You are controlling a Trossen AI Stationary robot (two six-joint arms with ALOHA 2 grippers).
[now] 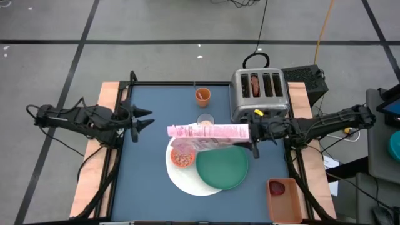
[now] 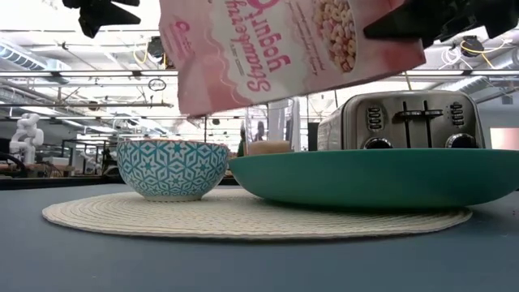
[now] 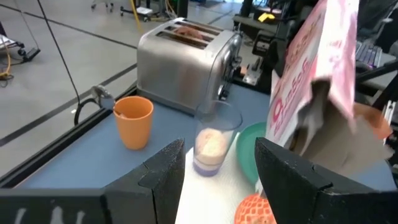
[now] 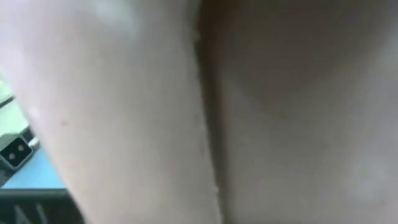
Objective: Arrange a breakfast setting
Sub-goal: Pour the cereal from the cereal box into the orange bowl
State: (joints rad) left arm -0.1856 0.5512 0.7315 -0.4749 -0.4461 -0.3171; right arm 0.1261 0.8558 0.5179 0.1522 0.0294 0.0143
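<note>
right claw [image 1: 252, 132]: clamped on pink cereal box [image 1: 208, 131] | cereal bowl [image 1: 182, 154]: below box, left of claw

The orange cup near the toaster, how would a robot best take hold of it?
The orange cup stands upright, open end up, on the blue table, apart from the glass and toaster. Probably best: grip its round wall across the middle, coming level from the open left side, where the left gripper waits with jaws open. A rim pinch from above might also work.
</note>
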